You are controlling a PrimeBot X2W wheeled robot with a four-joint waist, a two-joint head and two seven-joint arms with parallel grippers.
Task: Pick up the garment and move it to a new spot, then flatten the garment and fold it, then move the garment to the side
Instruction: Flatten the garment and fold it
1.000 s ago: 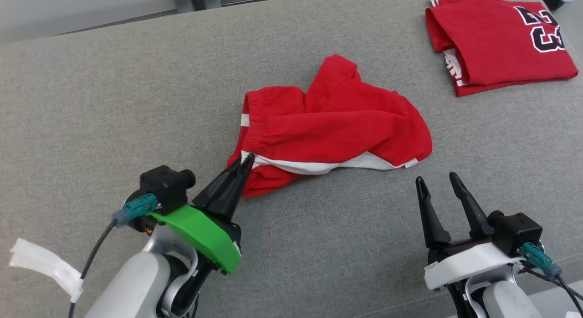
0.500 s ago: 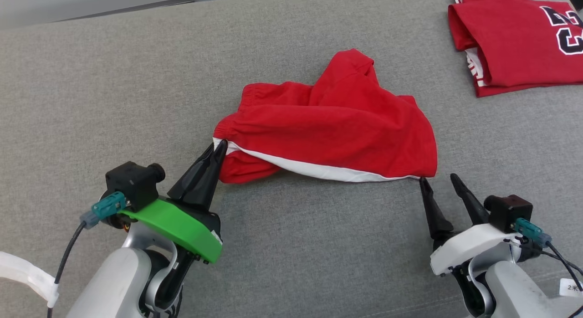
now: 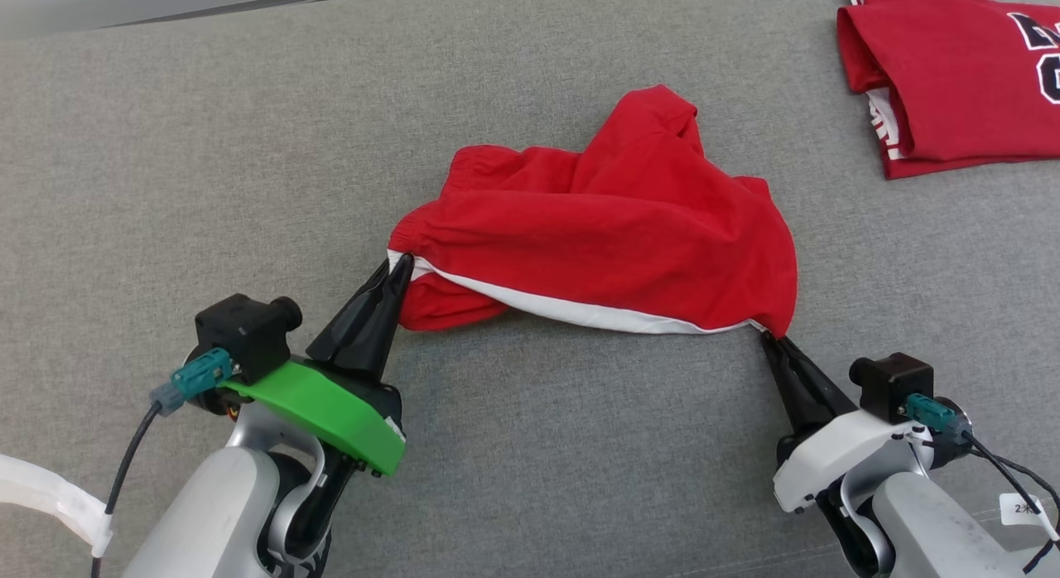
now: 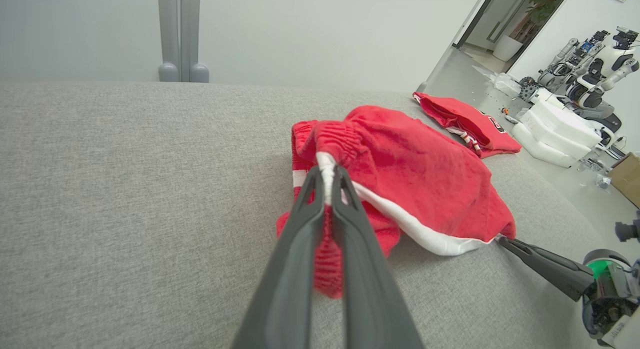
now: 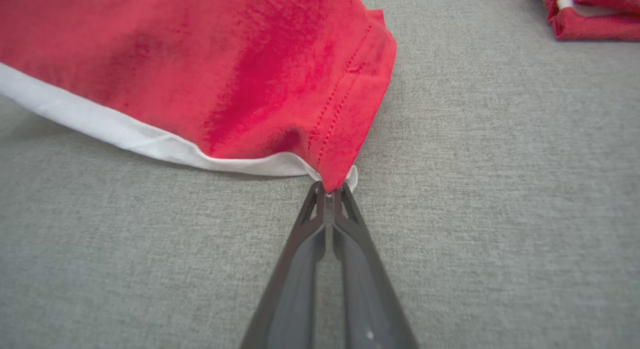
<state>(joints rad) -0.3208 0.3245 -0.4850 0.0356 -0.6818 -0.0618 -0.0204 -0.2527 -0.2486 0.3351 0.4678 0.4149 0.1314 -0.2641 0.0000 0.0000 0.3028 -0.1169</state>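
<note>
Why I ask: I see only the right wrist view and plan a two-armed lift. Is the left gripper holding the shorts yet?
Observer: Yes, the left gripper is shut on the elastic waistband of the shorts.
Operator: Is the cloth taut between the grippers?
Observer: No; the white stripe bends in a curve from the left gripper to the right gripper.
Operator: Lying flat?
Observer: No, one red fold humps up on the far side.

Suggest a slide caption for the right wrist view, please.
Right gripper shut on a hem corner of the red shorts, beside their white stripe.
</note>
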